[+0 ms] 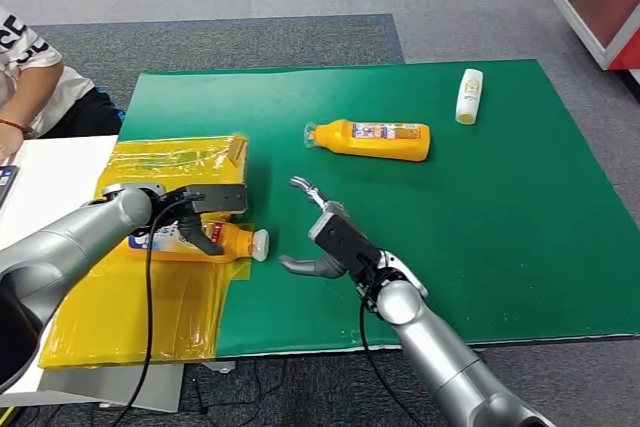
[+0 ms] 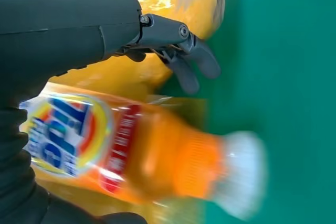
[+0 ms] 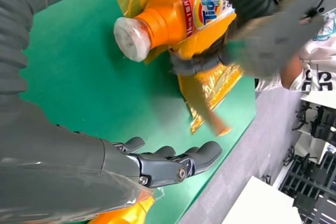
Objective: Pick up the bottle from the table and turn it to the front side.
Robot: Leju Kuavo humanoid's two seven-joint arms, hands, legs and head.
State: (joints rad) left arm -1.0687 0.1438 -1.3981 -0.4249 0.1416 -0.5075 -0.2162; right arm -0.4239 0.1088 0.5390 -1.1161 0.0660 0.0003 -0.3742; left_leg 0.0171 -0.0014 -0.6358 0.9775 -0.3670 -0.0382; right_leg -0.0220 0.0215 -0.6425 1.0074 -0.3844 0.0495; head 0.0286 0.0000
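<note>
Left wrist view, bottle (image 2: 130,156), "Tide" label (image 2: 65,135)

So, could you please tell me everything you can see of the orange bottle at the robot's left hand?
The orange bottle looks like glossy plastic, with a whitish translucent cap and a blue, yellow and red label plus a red band near the neck. It lies on its side, cap toward the right hand, partly on the yellow plastic bags at the green mat's edge. The left hand is open over its body.
</note>
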